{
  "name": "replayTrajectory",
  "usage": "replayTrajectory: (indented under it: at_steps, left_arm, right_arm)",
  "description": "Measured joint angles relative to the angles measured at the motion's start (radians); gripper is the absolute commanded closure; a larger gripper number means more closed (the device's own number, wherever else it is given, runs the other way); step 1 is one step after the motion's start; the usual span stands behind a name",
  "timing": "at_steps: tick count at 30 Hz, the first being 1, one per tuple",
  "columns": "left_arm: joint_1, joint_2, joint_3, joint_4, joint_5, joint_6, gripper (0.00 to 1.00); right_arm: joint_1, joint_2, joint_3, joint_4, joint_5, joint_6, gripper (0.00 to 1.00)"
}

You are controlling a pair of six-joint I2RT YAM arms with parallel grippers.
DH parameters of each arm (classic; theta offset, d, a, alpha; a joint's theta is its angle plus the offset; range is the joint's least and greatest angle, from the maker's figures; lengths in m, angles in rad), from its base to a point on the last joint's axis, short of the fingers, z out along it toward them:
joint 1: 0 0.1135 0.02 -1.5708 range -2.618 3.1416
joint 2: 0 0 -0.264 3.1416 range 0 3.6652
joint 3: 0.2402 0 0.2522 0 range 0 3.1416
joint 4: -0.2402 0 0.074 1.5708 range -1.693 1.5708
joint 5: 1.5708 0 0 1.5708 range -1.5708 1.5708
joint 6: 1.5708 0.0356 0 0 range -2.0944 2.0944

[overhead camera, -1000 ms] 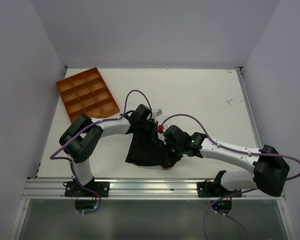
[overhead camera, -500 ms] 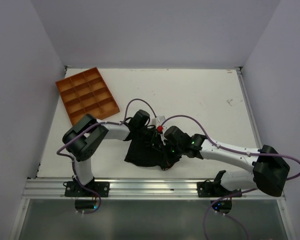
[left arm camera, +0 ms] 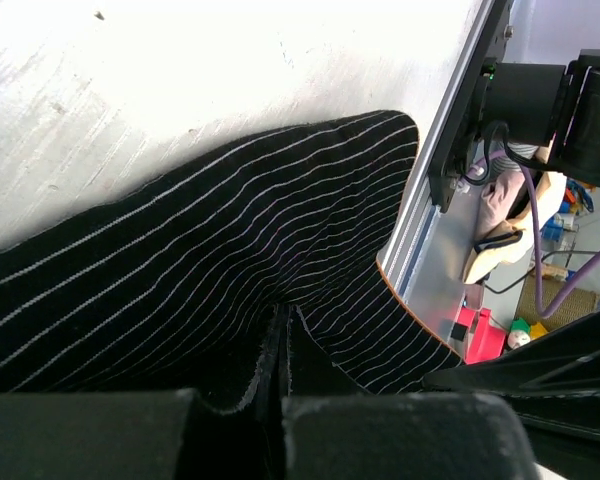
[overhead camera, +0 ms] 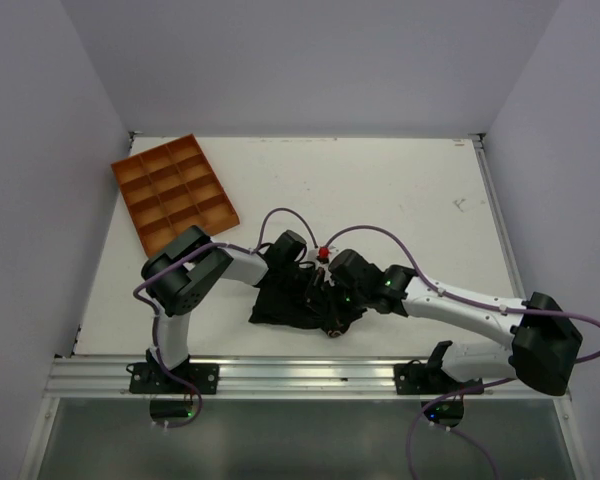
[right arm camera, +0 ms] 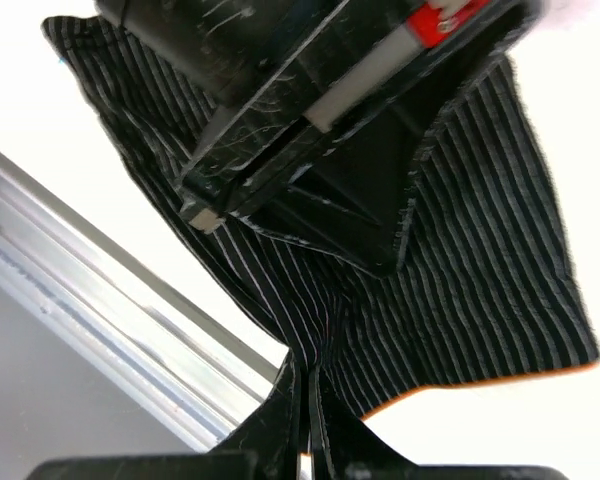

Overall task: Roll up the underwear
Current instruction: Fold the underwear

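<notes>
Pinching soft black pinstriped underwear (left arm camera: 230, 230), orange-edged and bunched, left pincer (left arm camera: 283, 340) clamped on it, right pincer (right arm camera: 305, 390) likewise.

Both arms reach low over the underwear (overhead camera: 278, 306). The left gripper (overhead camera: 302, 282) pinches fabric, jaws closed. The right gripper (overhead camera: 330, 305) clamps its right side, jaws likewise closed.

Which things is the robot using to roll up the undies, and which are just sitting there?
Part of the job:
- the underwear, black with thin stripes
- the left gripper, pinching the fabric
- the right gripper, pinching it too

Just lying about:
- the orange tray, at the far left of the table, apart from both arms
</notes>
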Motion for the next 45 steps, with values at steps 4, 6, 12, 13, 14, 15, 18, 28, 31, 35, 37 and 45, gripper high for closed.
replayTrajectory:
  at_steps: [4, 6, 12, 13, 14, 15, 18, 28, 31, 35, 37, 45]
  left_arm:
    - [0.000, 0.000, 0.000, 0.000, 0.000, 0.008, 1.00]
    - [0.000, 0.000, 0.000, 0.000, 0.000, 0.010, 1.00]
    - [0.000, 0.000, 0.000, 0.000, 0.000, 0.019, 1.00]
    - [0.000, 0.000, 0.000, -0.001, 0.000, 0.019, 1.00]
    - [0.000, 0.000, 0.000, -0.001, 0.000, 0.020, 1.00]
    - [0.000, 0.000, 0.000, -0.001, 0.000, 0.021, 1.00]
    - [-0.001, -0.003, 0.001, -0.006, -0.003, 0.024, 1.00]
    - [-0.007, -0.030, 0.063, -0.156, -0.099, 0.028, 0.90]
    - [-0.007, -0.031, 0.103, -0.204, -0.143, 0.034, 0.90]
    - [-0.004, -0.031, 0.136, -0.238, -0.190, 0.033, 0.89]
    - [0.000, -0.032, 0.140, -0.247, -0.203, 0.033, 0.87]
    - [0.027, -0.043, 0.162, -0.288, -0.256, 0.031, 0.86]
  right_arm:
    - [-0.006, -0.001, 0.019, -0.026, 0.045, -0.008, 1.00]
    - [-0.016, -0.001, 0.027, -0.043, 0.066, -0.019, 1.00]
    - [-0.057, 0.019, 0.046, -0.074, 0.098, -0.054, 1.00]
    - [-0.063, 0.024, 0.047, -0.077, 0.100, -0.058, 1.00]
    - [-0.067, 0.028, 0.049, -0.079, 0.100, -0.062, 1.00]
    - [-0.072, 0.032, 0.050, -0.081, 0.102, -0.067, 1.00]
    - [-0.082, 0.043, 0.051, -0.084, 0.113, -0.079, 1.00]
    - [-0.097, 0.050, 0.051, -0.083, 0.119, -0.090, 1.00]
    - [-0.097, 0.050, 0.051, -0.082, 0.117, -0.090, 1.00]
    - [-0.098, 0.050, 0.049, -0.080, 0.113, -0.090, 1.00]
    - [-0.098, 0.050, 0.049, -0.079, 0.112, -0.090, 1.00]
    - [-0.098, 0.050, 0.049, -0.068, 0.095, -0.090, 1.00]
